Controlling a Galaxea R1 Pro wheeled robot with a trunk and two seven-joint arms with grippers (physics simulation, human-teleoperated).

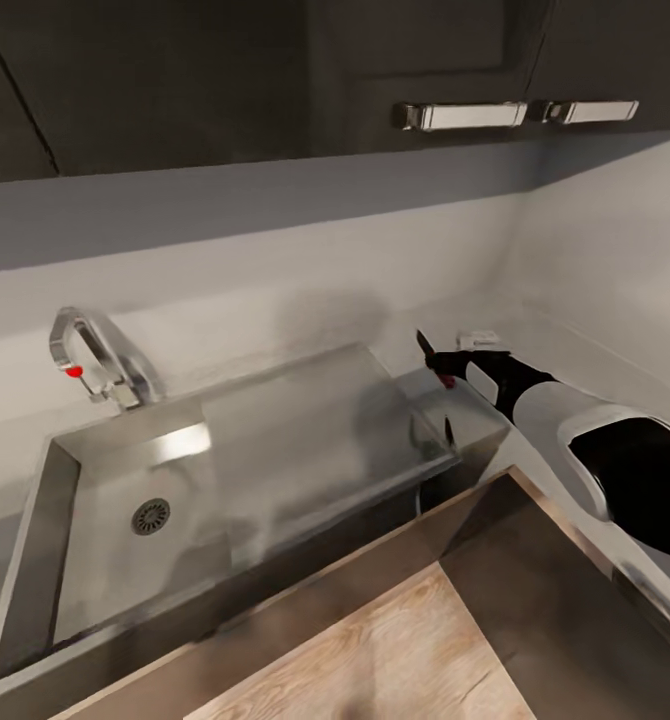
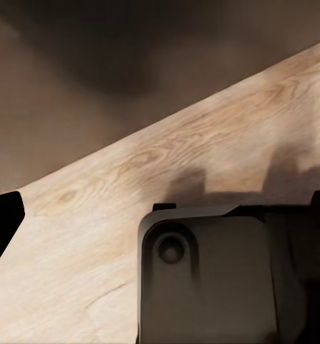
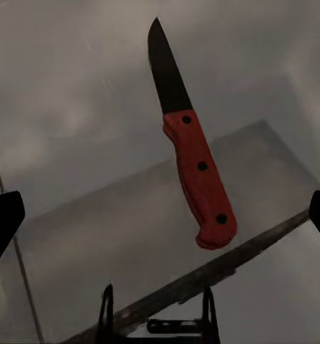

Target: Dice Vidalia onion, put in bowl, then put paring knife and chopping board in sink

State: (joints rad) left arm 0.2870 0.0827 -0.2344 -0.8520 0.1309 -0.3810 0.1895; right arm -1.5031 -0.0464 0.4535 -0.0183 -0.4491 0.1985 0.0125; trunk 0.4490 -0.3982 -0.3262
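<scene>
paring knife [image 3: 188,143] is at the tip of the right arm, lying on the countertop just right of the sink [image 1: 65,445] drainboard, near the back wall. the basin looks empty, drain bare.

right gripper [image 3: 160,215]: released. the fingers sit wide apart at the two edges of the wrist view and neither touches the knife there. the countertop is carrying it. left gripper [image 2: 160,208] is also spread, nothing in it, hanging over the wood floor.

handling, our read:
- light, stiff, small. weight is no issue.
- the red handle looks smooth with three rivets, so it may twist in a loose pinch.
- the dark blade is thin and sharp. don't clamp it.
- take it across the flat sides of the handle, mid-length around the middle rivet, jaws square to the long axis.

orientation: in the head view the long axis runs roughly in line with the right forearm. the tip points away from the gripper, up toward the back wall and a bit left toward the faucet [image 1: 95,355]. the butt faces the gripper. the wrist view agrees, with a slight skew.
</scene>
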